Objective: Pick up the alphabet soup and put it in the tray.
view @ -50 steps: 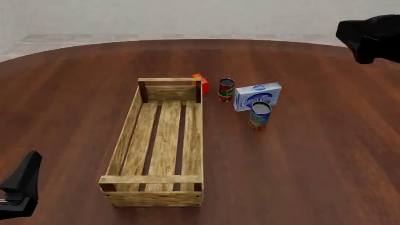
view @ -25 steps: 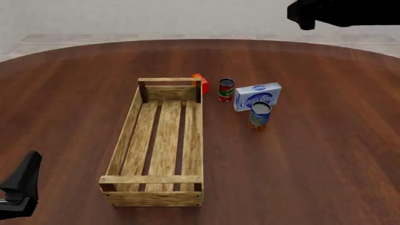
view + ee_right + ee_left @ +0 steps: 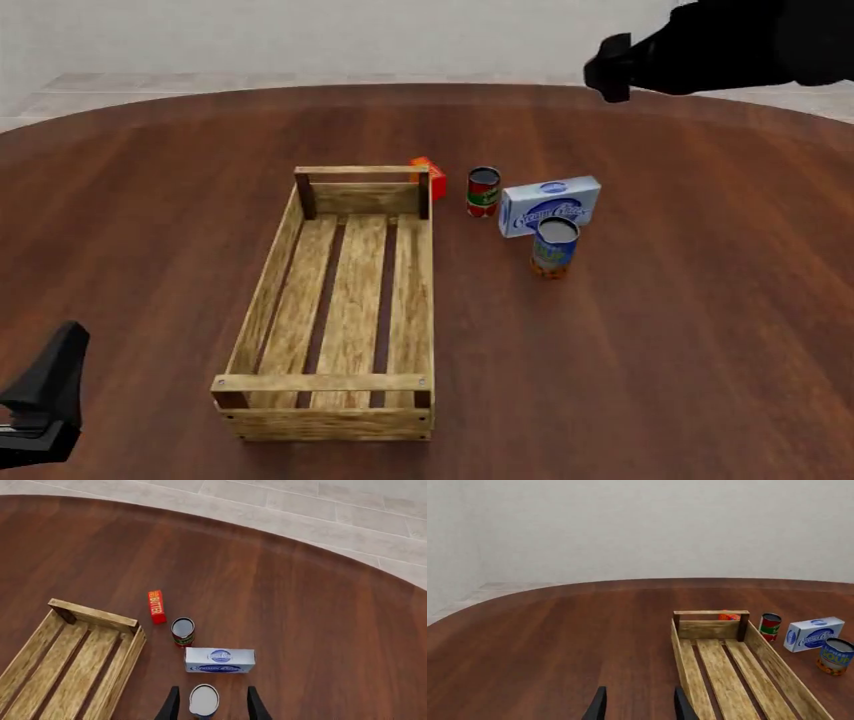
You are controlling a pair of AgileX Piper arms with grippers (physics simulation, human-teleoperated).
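Pale slatted-wood tray on glossy dark wooden table.

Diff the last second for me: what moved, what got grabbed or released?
Only the right arm moved: in the front view it swung leftward along the top edge, and the right gripper now looks down on the alphabet soup, fingers open, nothing grasped. The left gripper stayed parked and open. The soup, tray, red-and-green can, blue-white box and butter box did not shift.

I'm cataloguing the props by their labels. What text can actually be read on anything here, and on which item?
"BUTTER": on the small red box behind the tray.
"SOUP": on the alphabet soup; the rest is blurred.
Blue-white box: script label, too blurred to read.
Red-and-green can: label unreadable.
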